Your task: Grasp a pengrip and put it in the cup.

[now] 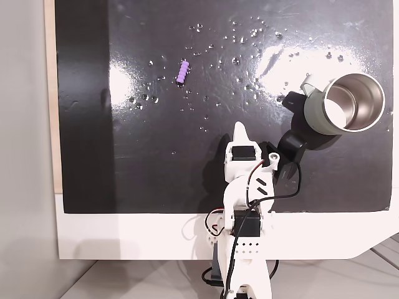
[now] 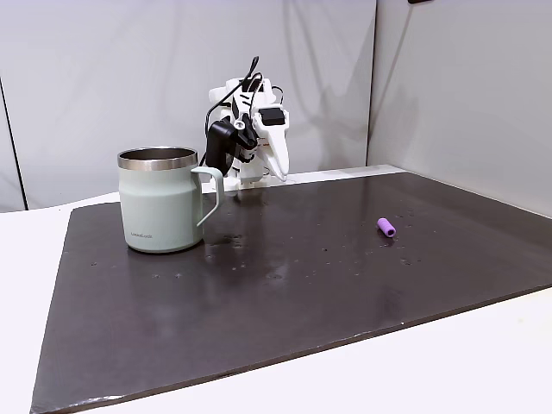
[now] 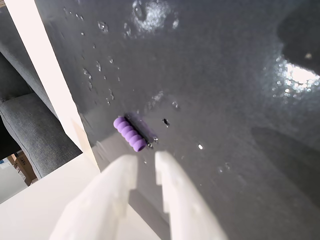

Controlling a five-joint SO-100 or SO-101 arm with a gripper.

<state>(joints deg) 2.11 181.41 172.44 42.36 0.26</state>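
Observation:
The purple ridged pengrip [image 1: 182, 71] lies flat on the black mat, left of centre in a fixed view from above. It is also seen on the mat's left side [image 2: 386, 227] and just ahead of the fingertips in the wrist view [image 3: 129, 134]. The grey-green cup [image 1: 346, 103] [image 2: 164, 203] stands upright at the mat's other side, steel inside bare. My white gripper [image 1: 240, 129] [image 2: 278, 172] [image 3: 146, 161] hangs over the mat, well short of the pengrip. Its fingers stand a narrow gap apart with nothing between them.
White specks and droplets [image 1: 249, 34] are scattered over the glossy mat's far part. The mat [image 1: 156, 162] lies on a white table, whose edge [image 3: 55, 85] runs well away from the pengrip. A black cable [image 1: 283, 193] loops off the arm near the cup.

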